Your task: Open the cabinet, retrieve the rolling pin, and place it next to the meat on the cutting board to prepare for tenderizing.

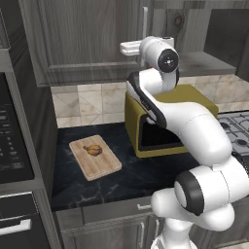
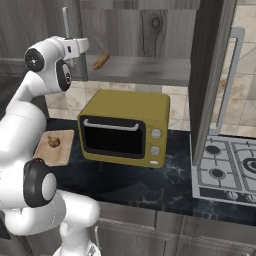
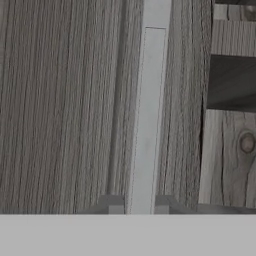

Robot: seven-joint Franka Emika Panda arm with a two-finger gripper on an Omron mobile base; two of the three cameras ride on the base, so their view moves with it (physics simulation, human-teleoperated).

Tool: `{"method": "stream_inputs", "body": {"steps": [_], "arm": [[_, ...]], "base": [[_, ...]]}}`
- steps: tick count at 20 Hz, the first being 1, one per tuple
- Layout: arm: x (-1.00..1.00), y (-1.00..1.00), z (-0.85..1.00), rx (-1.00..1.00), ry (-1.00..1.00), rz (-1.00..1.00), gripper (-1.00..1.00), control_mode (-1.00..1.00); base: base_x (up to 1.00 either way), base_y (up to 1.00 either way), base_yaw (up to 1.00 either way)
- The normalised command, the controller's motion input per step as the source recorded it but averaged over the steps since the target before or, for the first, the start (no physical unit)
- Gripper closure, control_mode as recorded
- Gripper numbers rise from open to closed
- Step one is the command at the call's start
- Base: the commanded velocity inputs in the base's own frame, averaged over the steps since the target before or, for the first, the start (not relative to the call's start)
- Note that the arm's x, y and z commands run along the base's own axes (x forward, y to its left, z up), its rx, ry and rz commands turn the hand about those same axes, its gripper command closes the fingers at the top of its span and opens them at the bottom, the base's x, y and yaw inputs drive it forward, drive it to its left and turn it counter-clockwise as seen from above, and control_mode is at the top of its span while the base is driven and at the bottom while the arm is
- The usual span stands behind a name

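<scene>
A: Judging from the hand view, the gripper is closed on the left door's silver bar handle, one fingertip on each side of it.

B: How much of the task is done?

A: The cabinet is half opened: its right door is swung out, the left door is shut. The rolling pin is seen lying on the shelf, not yet retrieved. The meat is waiting on the cutting board.
</scene>
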Motion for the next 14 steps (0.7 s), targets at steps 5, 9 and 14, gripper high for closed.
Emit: {"method": "stream_inputs", "body": {"steps": [5,9,14], "arm": [[0.0,0.11,0.0,0.0,0.0,0.0,1.0,-1.0],[0.0,0.0,0.0,0.0,0.0,0.01,1.0,-1.0],[-0.09,0.02,-0.01,0.0,-0.01,0.01,1.0,-1.0]], "base": [[0.0,0.0,0.0],[0.0,0.0,0.0],[0.0,0.0,0.0]]}}
